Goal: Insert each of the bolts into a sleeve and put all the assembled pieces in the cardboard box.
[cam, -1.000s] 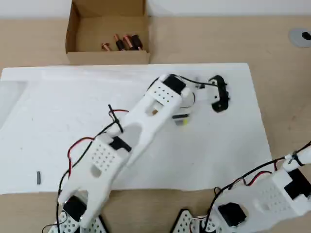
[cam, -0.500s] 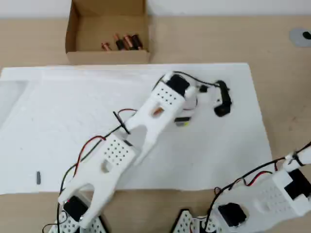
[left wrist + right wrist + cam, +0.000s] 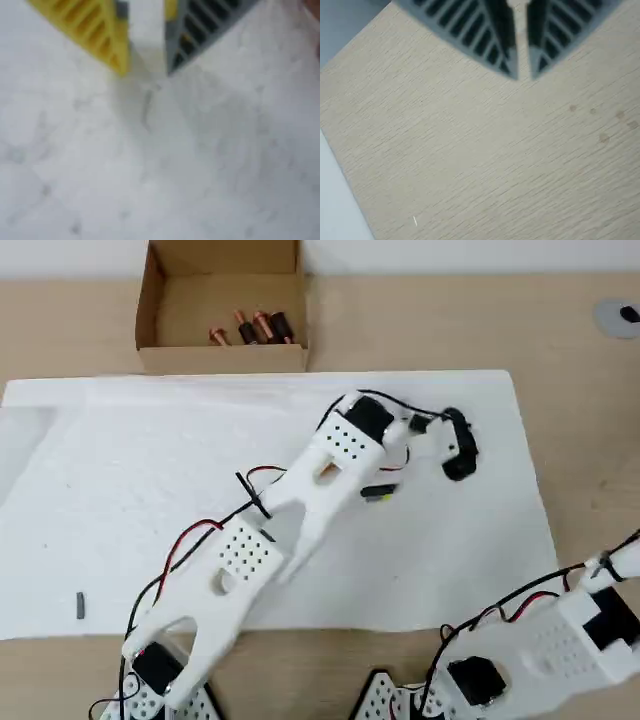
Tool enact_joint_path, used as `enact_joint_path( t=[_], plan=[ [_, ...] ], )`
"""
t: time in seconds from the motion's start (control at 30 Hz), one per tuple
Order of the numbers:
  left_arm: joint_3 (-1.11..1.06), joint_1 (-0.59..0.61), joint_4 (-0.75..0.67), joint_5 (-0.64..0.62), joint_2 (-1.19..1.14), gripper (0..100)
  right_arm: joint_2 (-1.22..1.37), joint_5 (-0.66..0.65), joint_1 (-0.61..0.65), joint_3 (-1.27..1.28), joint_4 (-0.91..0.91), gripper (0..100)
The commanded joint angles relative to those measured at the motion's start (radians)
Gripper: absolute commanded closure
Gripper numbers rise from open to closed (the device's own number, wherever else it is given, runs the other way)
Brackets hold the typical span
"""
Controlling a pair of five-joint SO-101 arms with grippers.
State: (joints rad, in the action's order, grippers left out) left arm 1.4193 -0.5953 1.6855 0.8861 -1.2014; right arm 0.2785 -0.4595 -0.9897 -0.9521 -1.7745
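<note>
over the last second my left arm has pulled a little away from the cardboard box (image 3: 146, 310) and toward the near right of the white mat (image 3: 120, 470), with its elbow folding up as it went. the left pincer (image 3: 146, 70) now hangs low over bare mat. its yellow and grey tips are slightly spread and there is nothing between them.

the assembled pieces (image 3: 250, 328), copper and black, lie in a row on the floor of the box and have not shifted, but i read this as the job still under way and the arm staying out over the mat.

the right pincer (image 3: 524, 75) is parked over the wooden table (image 3: 470, 165) off the mat, and its tips are pressed almost together on nothing.

one small grey piece (image 3: 79, 605) sits on the mat near its front left edge, well apart from both arms. i cannot tell whether it is a bolt, a sleeve or a scrap. if it is a part, the left arm is the closer one to send across. either way the box does not yet hold everything.
</note>
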Motion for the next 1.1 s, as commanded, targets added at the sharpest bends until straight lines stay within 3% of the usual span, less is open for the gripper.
enact_joint_path(
  t=[0.0, 0.4, 0.63, 0.87, 1.07],
  plan=[
    [0.232, 0.21, -0.035, -0.115, 0.028, 99, -0.012, -0.002, -0.022, -0.047, -0.014, 98.7],
    [0.245, 0.252, 0.068, -0.18, 0.12, 98, -0.012, 0.0, -0.008, 0.025, -0.014, 98.7],
    [0.23, 0.219, 0.069, -0.184, 0.179, 74, -0.012, 0.0, -0.002, 0.036, -0.014, 98.7],
    [-0.006, 0.132, 0.066, -0.187, 0.251, 74, -0.012, 0.0, -0.01, 0.036, -0.014, 98.7],
    [-0.072, 0.11, 0.049, -0.19, 0.251, 74, -0.005, 0.0, -0.012, 0.036, -0.014, 98.7]
  ],
)
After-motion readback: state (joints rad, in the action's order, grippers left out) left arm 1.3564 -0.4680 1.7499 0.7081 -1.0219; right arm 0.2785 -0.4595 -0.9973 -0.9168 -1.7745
